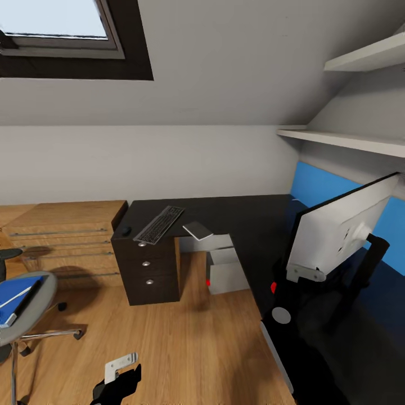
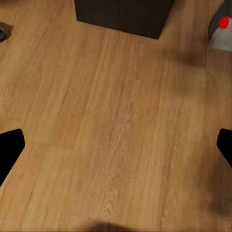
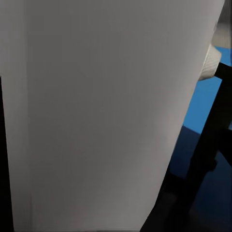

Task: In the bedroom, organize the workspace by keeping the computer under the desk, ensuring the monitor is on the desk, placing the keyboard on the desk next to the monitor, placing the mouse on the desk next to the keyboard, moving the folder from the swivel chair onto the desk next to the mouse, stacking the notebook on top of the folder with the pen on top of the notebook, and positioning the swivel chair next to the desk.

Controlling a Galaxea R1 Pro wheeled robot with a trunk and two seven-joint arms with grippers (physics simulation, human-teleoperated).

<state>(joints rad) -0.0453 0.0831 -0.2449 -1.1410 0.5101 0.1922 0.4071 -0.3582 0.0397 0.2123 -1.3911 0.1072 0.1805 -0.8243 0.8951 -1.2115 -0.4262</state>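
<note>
Right, head view first: the wide flat monitor with pale grey back (image 1: 337,225) stands tilted on the long black L-shaped desk (image 1: 247,216), close to the camera, by the blue wall panel (image 1: 315,188). The right gripper is somewhere behind its lower edge; can't tell if it's open or shut. On the far desk end lie the slim dark-keyed keyboard (image 1: 160,224), the small black mouse (image 1: 124,230) & a pale flat pad (image 1: 198,230). The light-grey tower computer (image 1: 225,271) sits under the desk. The grey swivel chair (image 1: 28,315) carries the bright-blue folder (image 1: 17,298).

Left wrist view: the left gripper (image 2: 116,150) hangs open over the wood plank floor (image 2: 111,130), holding nothing.

Right wrist view: monitor back, v. close.

Judgement: monitor looks top-heavy, stiff, slippery & fragile, so take it by stem/lower edge, not the screen face.
</note>
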